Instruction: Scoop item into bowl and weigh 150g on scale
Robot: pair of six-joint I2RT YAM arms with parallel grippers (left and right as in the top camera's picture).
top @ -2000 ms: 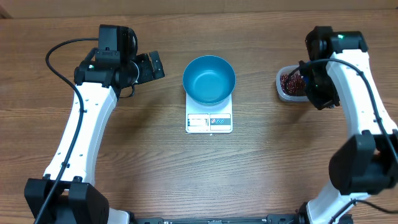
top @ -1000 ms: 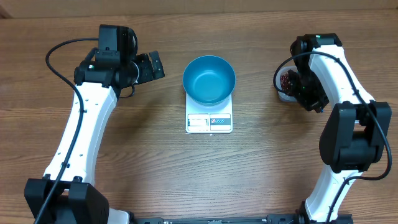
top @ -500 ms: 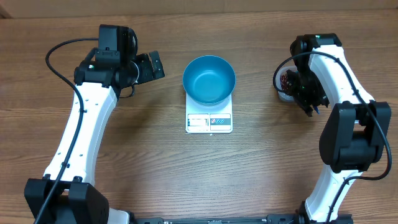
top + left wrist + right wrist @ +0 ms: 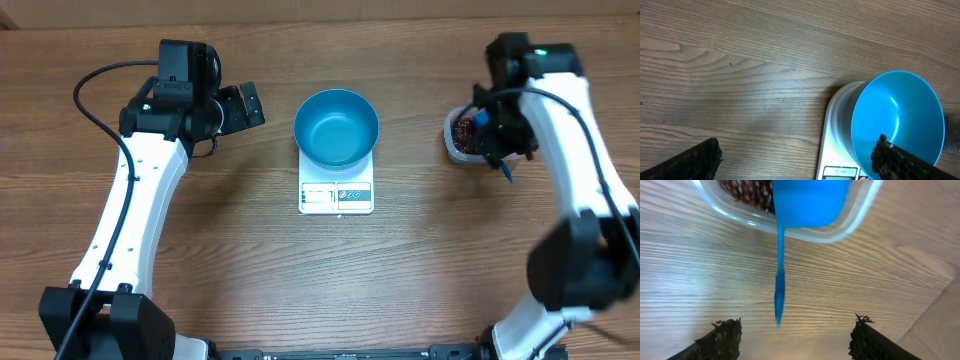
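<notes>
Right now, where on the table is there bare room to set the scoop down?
Bare table lies between the scale and the tub, and a wide stretch runs in front of the scale. It is crowded at the tub, where the open right pincer hovers by the scoop handle. The left pincer sits close beside the bowl.

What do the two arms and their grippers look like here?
The left arm and right arm have white shells, black joint housings and black cables looping alongside. The left gripper and right gripper have black, rough-textured fingers. A small green light shows on the right arm.
</notes>
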